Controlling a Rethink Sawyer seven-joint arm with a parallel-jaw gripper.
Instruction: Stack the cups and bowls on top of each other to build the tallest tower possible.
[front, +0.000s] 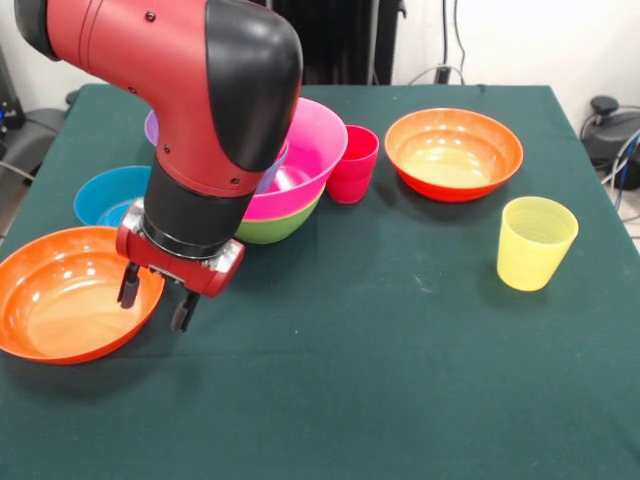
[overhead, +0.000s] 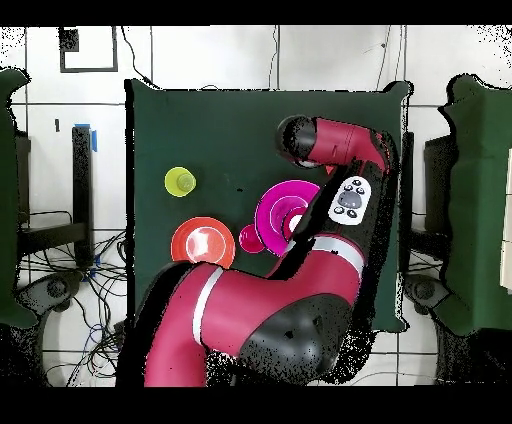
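Now orange bowl (front: 60, 300) rim — between open jaws

A dark green table (front: 400, 330) stands amid floor cables (overhead: 60, 290).

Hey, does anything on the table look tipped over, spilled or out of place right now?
Nothing stands out. The yellow cup and red cup stand upright, both orange bowls sit open side up, and the pink bowl rests squarely in the green bowl. The claw hangs open over the nearer orange bowl's rim.
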